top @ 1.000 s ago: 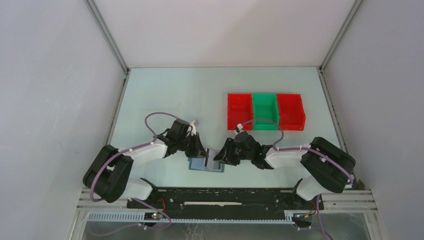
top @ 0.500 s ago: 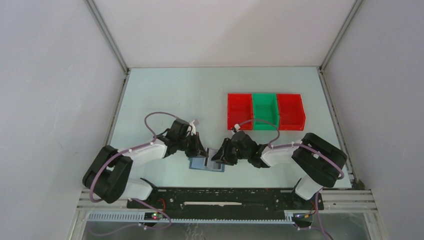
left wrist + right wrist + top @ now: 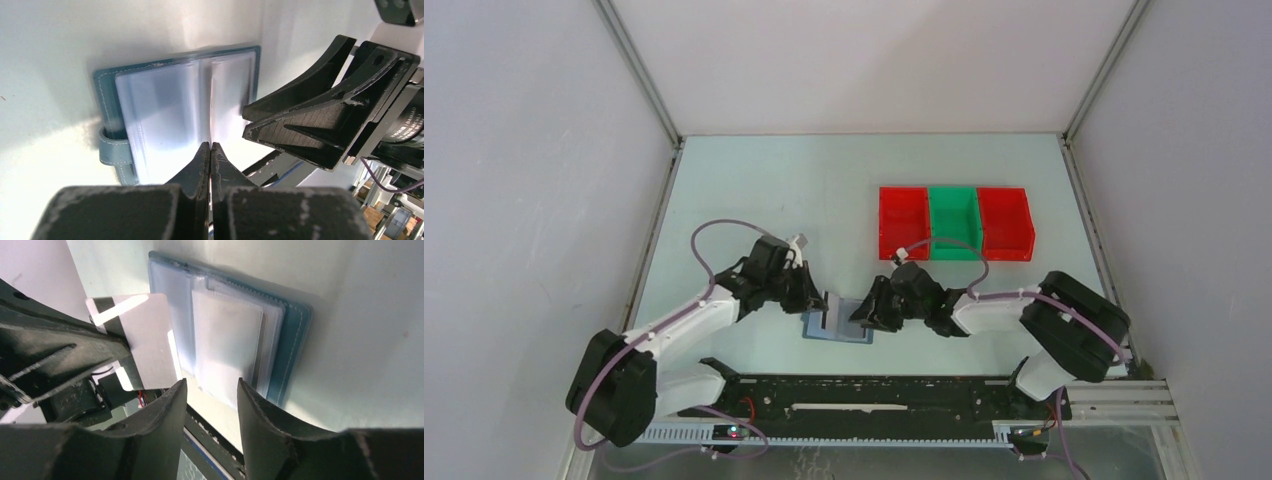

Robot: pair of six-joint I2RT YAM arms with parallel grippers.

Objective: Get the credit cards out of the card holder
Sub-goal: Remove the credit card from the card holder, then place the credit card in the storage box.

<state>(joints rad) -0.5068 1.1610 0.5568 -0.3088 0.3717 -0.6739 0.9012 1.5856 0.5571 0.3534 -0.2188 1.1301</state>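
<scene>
Left gripper (image 3: 210,150): clenched on a card, fingertips pressed together with the card's thin edge between them.
Card (image 3: 142,337): pale grey-white with a dark stripe. It is held tilted over the left page of the wallet and looks clear of its pocket, all its visible corners free.
Wallet (image 3: 170,110): lies open and flat on the table (image 3: 754,190) between the two arms, teal cover down, clear sleeves up. A pale rectangle shows in the right-hand sleeve; it may be another card, cannot tell.
Right gripper (image 3: 209,400): fingers spread and holding nothing, poised over the near right part of the wallet. Cannot tell whether it presses on the wallet.
Bins (image 3: 955,223): red, green, red in a row, well apart from the wallet, far and to the right.
Step in hand: judged to be the draw-out of one card, with the pull about finished.
Next move: likely carry the card sideways off the wallet and set it on bare table, then come back for any card left. The wallet is soft and may drag, so it needs holding down.
Edges: the black rail (image 3: 874,385) at the table's near edge lies near the wallet, so there is little room that way.
Open room: bare table left of the wallet and beyond it. The right gripper crowds the right side.
</scene>
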